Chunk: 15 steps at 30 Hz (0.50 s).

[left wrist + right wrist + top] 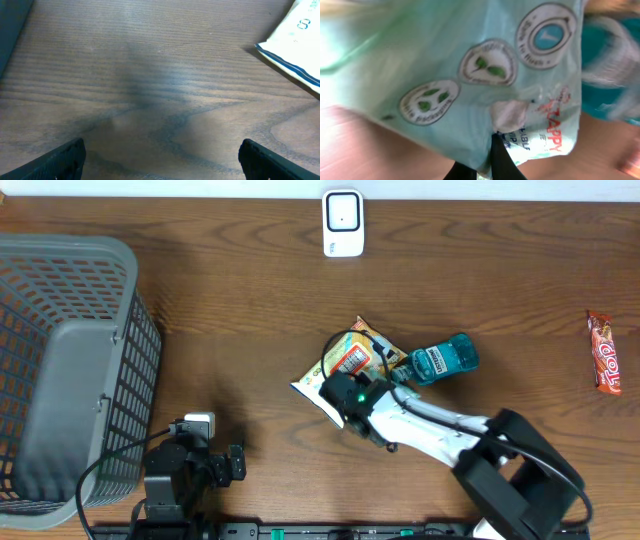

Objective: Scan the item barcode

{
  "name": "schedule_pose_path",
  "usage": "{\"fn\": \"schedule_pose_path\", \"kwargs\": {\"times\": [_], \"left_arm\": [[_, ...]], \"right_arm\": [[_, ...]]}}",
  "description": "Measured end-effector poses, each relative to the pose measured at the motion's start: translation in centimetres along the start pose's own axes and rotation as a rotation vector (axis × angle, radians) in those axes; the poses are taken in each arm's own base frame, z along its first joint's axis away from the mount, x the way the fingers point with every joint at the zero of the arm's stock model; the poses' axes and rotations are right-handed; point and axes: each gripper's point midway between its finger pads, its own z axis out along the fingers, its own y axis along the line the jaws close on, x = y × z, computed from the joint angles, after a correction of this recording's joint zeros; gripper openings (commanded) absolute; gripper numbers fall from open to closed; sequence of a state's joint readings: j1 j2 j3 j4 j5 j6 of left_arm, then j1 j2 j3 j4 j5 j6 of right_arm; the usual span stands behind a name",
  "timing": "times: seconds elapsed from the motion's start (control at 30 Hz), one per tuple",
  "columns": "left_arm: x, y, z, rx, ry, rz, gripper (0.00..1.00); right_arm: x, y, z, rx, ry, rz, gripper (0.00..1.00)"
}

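The item is a crinkled snack bag [345, 365], orange and white, lying at the table's middle. My right gripper [345, 395] is shut on the bag's near edge. In the right wrist view the pale green bag [470, 65] fills the frame and my dark fingers [502, 160] pinch its lower edge. The white barcode scanner [342, 223] stands at the far edge, apart from the bag. My left gripper [162, 155] hangs open over bare wood near the front left, holding nothing, and a corner of the bag [300, 45] shows at the upper right of its view.
A teal mouthwash bottle [445, 360] lies against the bag's right side. A grey mesh basket [60, 370] fills the left side of the table. A red candy bar [604, 352] lies at the far right edge.
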<state>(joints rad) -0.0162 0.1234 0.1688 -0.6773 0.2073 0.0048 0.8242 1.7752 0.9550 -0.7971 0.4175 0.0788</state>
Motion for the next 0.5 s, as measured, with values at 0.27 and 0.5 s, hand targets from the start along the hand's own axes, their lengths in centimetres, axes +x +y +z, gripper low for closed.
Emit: {"fn": "schedule_pose_path", "kwargs": {"times": [0.27, 0.5], "left_arm": [[0.0, 0.0, 0.0, 0.000, 0.000, 0.000, 0.98], [0.0, 0.0, 0.0, 0.000, 0.000, 0.000, 0.98]], "right_arm": [[-2.7, 1.6, -9.0, -0.502, -0.189, 0.145, 0.01], [-3.6, -0.1, -11.8, -0.789, -0.280, 0.266, 0.01]]}}
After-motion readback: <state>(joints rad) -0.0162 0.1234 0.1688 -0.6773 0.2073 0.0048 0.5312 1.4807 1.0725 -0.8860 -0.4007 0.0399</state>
